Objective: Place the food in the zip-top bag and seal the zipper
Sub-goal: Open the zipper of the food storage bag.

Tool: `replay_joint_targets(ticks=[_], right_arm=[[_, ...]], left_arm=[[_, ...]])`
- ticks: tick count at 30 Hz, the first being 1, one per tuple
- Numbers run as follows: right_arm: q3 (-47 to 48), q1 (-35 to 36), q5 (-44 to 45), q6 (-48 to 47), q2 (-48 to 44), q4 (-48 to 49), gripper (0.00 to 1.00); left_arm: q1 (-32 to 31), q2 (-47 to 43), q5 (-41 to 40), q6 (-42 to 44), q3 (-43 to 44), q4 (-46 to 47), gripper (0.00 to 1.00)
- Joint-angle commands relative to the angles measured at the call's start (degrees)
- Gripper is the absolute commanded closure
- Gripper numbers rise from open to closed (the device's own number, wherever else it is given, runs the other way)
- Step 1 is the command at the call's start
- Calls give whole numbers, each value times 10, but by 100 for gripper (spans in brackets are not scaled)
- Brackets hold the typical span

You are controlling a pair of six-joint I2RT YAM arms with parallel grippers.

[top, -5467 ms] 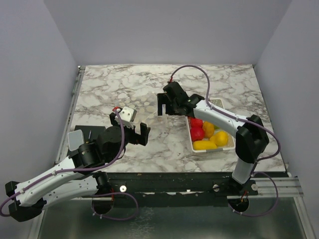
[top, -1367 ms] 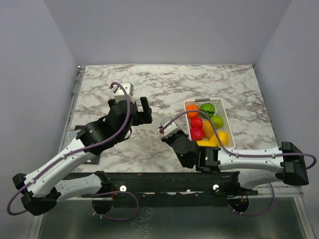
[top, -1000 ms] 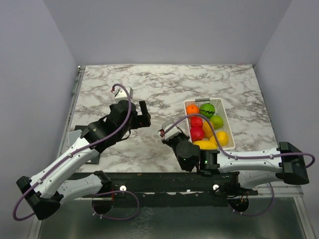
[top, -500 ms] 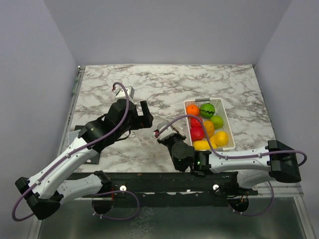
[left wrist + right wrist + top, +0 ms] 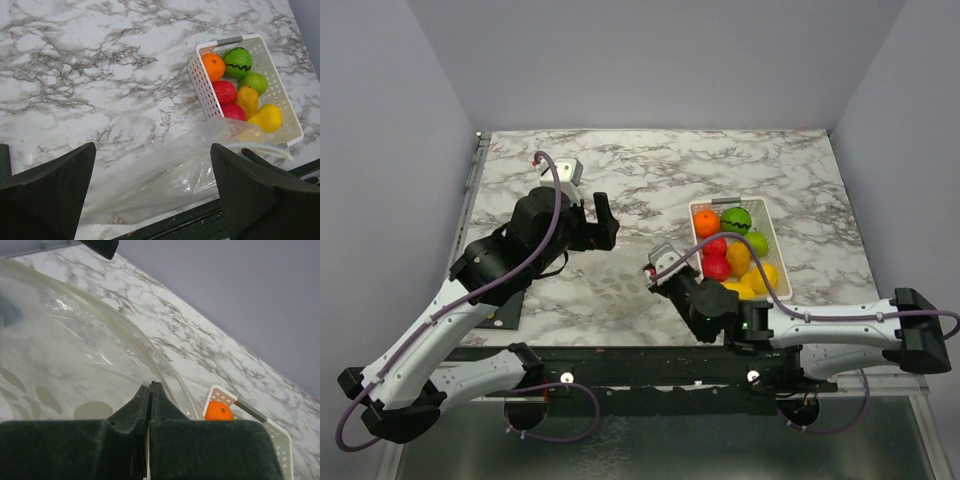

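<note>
The right hand [image 5: 150,388] is clenched on the edge of the clear, dotted bag [image 5: 75,335]. The bag hangs over the near part of the marble counter [image 5: 650,165], one end reaching the near corner of the white tray [image 5: 199,87]. The left hand [image 5: 150,162], fingers spread wide and grasping nothing, hangs above the bag. All the food [image 5: 224,91] sits in the tray.

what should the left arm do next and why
Probably lower the left gripper to the zip-top bag and pinch its free lip, to pull the mouth open. The right gripper is shut on the bag's edge, the left hangs open above it, the bag hangs from the right gripper, the food sits in the white tray.
</note>
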Motion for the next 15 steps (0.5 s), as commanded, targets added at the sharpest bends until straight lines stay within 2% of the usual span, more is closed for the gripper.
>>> replay_joint_targets(ticks=[1,6,15], right_arm=[[-26,5,-131,-2,-73,-63,99],[-33,5,-214,-21,-126,-109,99],[-18,5,-304,-36,-156,-186,99]], left_arm=[[3,-6,62,86,42,-19,1],[4,-5,138,134,68,-26,2],[3,-15,311,195,71,-41,3]])
